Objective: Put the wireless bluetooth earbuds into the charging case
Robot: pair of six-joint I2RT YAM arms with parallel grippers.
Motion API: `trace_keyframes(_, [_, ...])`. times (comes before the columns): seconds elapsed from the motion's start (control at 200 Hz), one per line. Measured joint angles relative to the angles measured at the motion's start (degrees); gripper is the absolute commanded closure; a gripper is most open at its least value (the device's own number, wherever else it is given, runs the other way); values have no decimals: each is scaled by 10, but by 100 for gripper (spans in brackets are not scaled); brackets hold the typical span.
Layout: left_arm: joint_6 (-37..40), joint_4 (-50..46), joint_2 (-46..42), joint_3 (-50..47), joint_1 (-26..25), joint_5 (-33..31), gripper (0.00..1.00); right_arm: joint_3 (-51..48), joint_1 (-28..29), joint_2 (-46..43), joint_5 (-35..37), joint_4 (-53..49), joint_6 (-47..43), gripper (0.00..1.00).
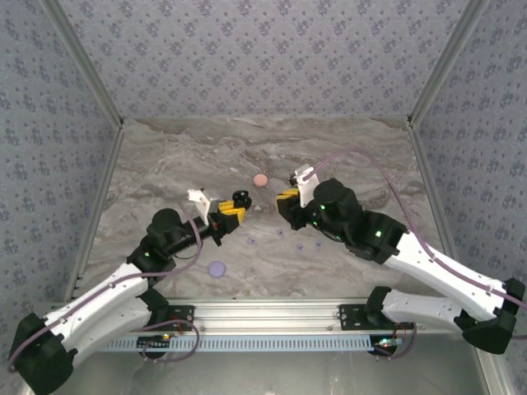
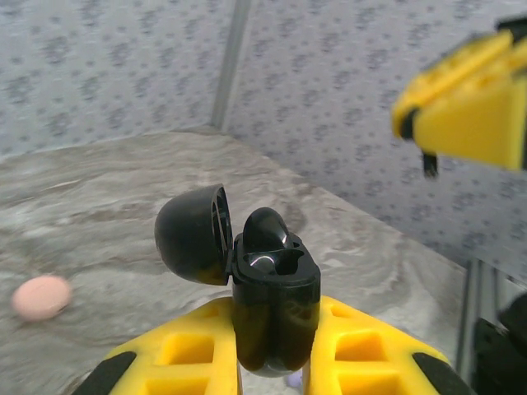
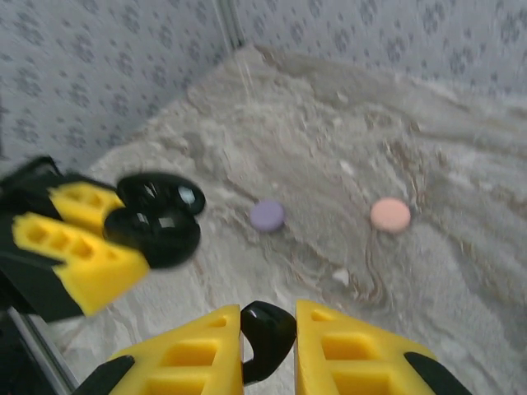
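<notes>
Two risks: right jaws, clamped on black earbud (image 3: 268, 329), may tilt or drop it; open black case (image 2: 274, 271), clamped in left jaws, could twist, missing socket

White arms (image 1: 99, 300), black joints (image 1: 169, 226), yellow fingers (image 2: 189, 362)

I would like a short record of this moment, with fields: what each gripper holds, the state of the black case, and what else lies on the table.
left gripper: shut on the black case
case lid: open, hinged back
right gripper: shut on a black earbud, apart from the black case, not yet in it
table: pink case and lavender case, both closed, apart from each other
</notes>
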Motion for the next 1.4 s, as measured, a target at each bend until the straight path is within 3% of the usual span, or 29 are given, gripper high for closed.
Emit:
trace_keyframes(0.32, [27,24,38,9,-38,59,100,0,9,-9,-34,57,-67,80])
trace_keyframes(1.399, [40,34,57,24,-44,72,100,0,36,61,-42,61,-118,79])
